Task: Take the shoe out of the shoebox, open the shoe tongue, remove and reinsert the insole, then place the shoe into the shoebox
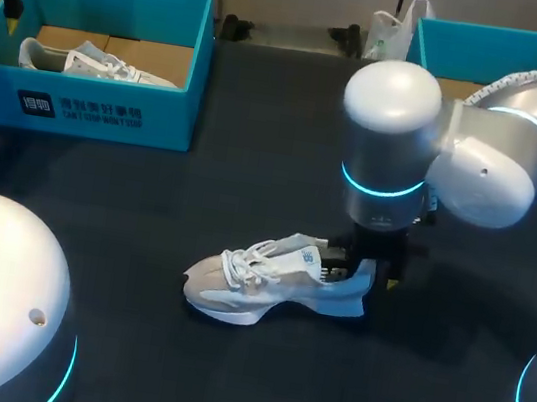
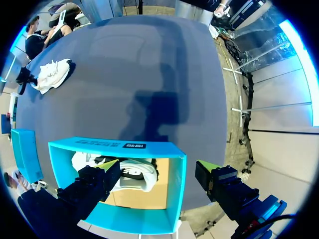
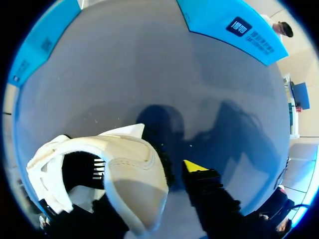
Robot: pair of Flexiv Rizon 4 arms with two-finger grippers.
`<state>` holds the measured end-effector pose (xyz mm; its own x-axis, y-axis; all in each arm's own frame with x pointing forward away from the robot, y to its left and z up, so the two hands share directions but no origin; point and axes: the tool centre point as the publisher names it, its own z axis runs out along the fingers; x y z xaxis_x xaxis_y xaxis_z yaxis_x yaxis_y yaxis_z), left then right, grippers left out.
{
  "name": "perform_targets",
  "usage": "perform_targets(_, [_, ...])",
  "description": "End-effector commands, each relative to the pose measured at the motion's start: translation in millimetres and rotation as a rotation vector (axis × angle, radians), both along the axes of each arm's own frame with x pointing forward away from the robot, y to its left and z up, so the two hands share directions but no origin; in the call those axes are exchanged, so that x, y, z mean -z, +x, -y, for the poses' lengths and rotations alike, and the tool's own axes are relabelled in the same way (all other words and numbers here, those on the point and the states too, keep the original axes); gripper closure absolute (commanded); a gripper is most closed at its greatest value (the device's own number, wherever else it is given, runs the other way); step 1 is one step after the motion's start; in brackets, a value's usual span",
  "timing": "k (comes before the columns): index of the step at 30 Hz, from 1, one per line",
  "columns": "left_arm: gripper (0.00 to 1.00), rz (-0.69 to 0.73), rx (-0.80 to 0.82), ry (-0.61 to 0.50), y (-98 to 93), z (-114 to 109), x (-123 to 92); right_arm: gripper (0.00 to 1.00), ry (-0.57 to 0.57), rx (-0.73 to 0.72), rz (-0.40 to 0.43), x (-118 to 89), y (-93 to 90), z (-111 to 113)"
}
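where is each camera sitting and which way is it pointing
Head view: fixed above and behind, looking down on the table; right arm and right end effector at the shoe.
Left wrist view: on the left wrist, looking down into the shoebox; left end effector shows, open.
Right wrist view: on the right wrist, close above the shoe's heel; right end effector beside it.
Shared: all three show that shoe.

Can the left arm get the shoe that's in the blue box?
Probably yes. The left gripper hangs above the open shoebox, fingers apart, and nothing covers the shoe inside. One finger is outside the wall, so it may need shifting.
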<state>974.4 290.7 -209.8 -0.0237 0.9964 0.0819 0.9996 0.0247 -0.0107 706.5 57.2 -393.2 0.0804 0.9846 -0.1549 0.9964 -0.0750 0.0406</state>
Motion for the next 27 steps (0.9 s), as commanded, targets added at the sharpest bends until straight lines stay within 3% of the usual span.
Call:
perform_targets(1, [0.00,0.003,0.000,0.003,-1.4,0,0,0.00,0.018,0.004,0.007,-8,-2.5,4])
perform_targets(5, [0.00,0.003,0.000,0.003,-1.4,0,0,0.00,0.045,0.006,0.020,-24,-4.6,2])
perform_targets(12, [0.00,0.003,0.000,0.003,-1.4,0,0,0.00,0.198,-0.019,0.045,-57,-8.3,5])
perform_targets(15, [0.00,0.003,0.000,0.003,-1.4,0,0,0.00,0.267,-0.056,0.018,-68,-5.8,9])
perform_targets(17, [0.00,0.003,0.000,0.003,-1.4,0,0,0.00,0.417,-0.121,0.001,-76,-1.6,19])
perform_targets(18, [0.00,0.003,0.000,0.003,-1.4,0,0,0.00,0.440,-0.137,-0.048,-78,0.5,23])
perform_targets(27, [0.00,0.003,0.000,0.003,-1.4,0,0,0.00,0.403,-0.157,-0.074,-80,1.1,24])
